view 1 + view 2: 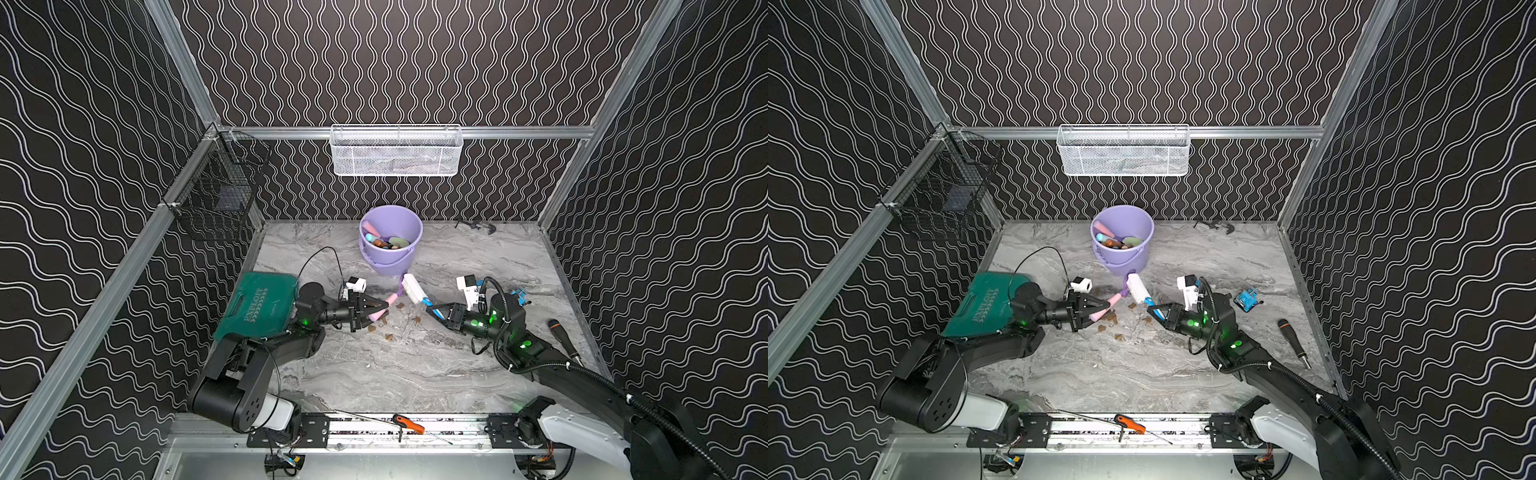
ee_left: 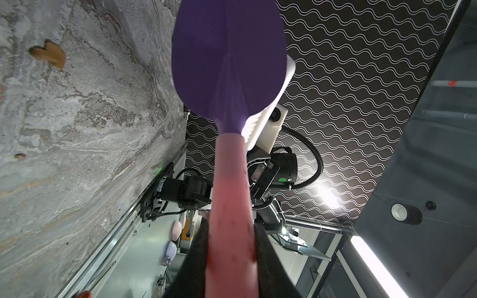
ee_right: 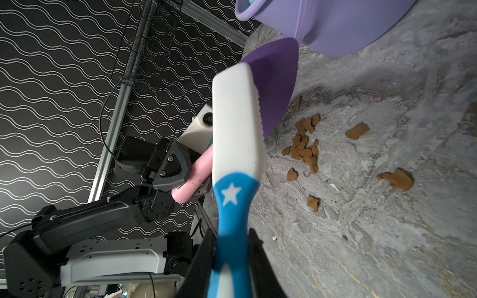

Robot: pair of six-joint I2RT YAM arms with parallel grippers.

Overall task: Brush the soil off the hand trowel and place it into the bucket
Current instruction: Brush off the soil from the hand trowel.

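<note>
Left gripper (image 1: 383,310) pinching trowel (image 1: 391,298), right gripper (image 1: 434,310) pinching brush (image 1: 412,288). Bucket (image 1: 388,258) close behind, soil (image 1: 372,328) underneath, near counter (image 1: 415,374) roomy.

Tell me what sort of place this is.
Likely a lab robot cell: patterned panel walls on aluminium framing, a marble-look tabletop, the left arm and right arm mounted on a front rail.

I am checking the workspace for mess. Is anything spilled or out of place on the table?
Yes. Brown soil clumps lie scattered on the marble table, between the left gripper holding the trowel and the right gripper holding the brush. It looks like brushed-off dirt. The bucket stands upright.
</note>
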